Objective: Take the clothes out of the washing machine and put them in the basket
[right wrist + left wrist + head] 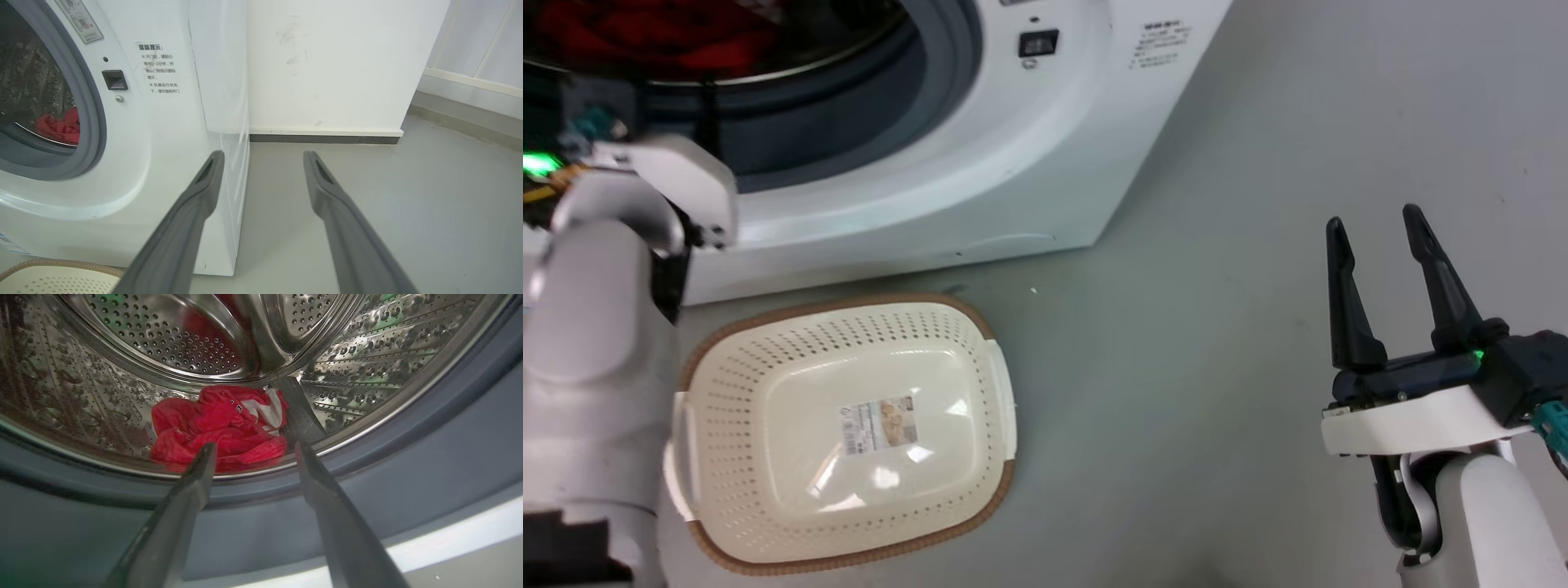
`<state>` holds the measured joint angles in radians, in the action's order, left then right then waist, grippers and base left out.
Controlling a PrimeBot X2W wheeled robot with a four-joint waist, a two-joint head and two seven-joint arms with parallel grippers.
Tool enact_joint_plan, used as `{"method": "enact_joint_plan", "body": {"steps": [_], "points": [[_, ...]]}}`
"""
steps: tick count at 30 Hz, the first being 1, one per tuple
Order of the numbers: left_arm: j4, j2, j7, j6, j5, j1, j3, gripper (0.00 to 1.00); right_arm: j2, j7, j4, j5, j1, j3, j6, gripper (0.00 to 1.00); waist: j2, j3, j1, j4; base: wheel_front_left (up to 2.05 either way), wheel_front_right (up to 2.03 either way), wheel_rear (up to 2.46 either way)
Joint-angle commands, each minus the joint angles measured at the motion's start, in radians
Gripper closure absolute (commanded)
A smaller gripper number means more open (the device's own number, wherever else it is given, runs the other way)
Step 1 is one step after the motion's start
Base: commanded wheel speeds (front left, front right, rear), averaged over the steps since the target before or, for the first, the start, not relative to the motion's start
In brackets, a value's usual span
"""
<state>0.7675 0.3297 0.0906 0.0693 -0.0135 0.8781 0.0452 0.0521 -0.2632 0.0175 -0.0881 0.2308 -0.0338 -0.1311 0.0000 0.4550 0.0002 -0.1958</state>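
Red clothes point(216, 426) with white trim lie bunched at the bottom of the steel drum of the white washing machine point(980, 163); they also show as clothes point(662, 33) and clothes point(61, 126). My left gripper point(253, 447) is open at the drum's mouth, its tips just short of the fabric, nothing between them. In the head view the left arm's pale forearm shows, reaching toward the opening. The cream basket point(849, 523) with a brown rim sits on the floor before the machine, a paper label on its base. My right gripper point(1372, 220) hangs open over the floor at the right.
The grey rubber ring point(408, 465) rims the drum opening. A white wall point(327, 61) with a dark skirting stands right of the machine. Grey floor point(1217, 367) spreads between the basket and my right arm.
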Motion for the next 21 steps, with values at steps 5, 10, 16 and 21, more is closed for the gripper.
{"method": "enact_joint_plan", "body": {"steps": [5,10,16,21], "points": [[0.044,0.088,-0.079,0.018,0.035,0.151,0.025,0.00,-0.003,-0.002,-0.019,-0.040,0.036,-0.024,0.001,0.00,0.0000,0.119,-0.0002,-0.095,0.00,0.00,0.00],[0.054,0.163,-0.177,0.030,0.074,0.273,0.058,0.00,-0.003,-0.002,-0.033,-0.075,0.052,-0.046,0.001,0.00,0.0000,0.175,-0.0002,-0.134,0.00,0.00,0.00],[0.071,0.238,-0.292,0.048,0.095,0.391,0.092,0.00,-0.003,-0.002,-0.044,-0.101,0.062,-0.065,0.001,0.00,0.0000,0.222,-0.0002,-0.165,0.00,0.00,0.00],[0.080,0.308,-0.408,0.059,0.106,0.505,0.142,0.00,-0.003,-0.002,-0.056,-0.121,0.064,-0.081,0.001,0.00,0.0000,0.260,-0.0002,-0.190,0.00,0.00,0.00]]}}
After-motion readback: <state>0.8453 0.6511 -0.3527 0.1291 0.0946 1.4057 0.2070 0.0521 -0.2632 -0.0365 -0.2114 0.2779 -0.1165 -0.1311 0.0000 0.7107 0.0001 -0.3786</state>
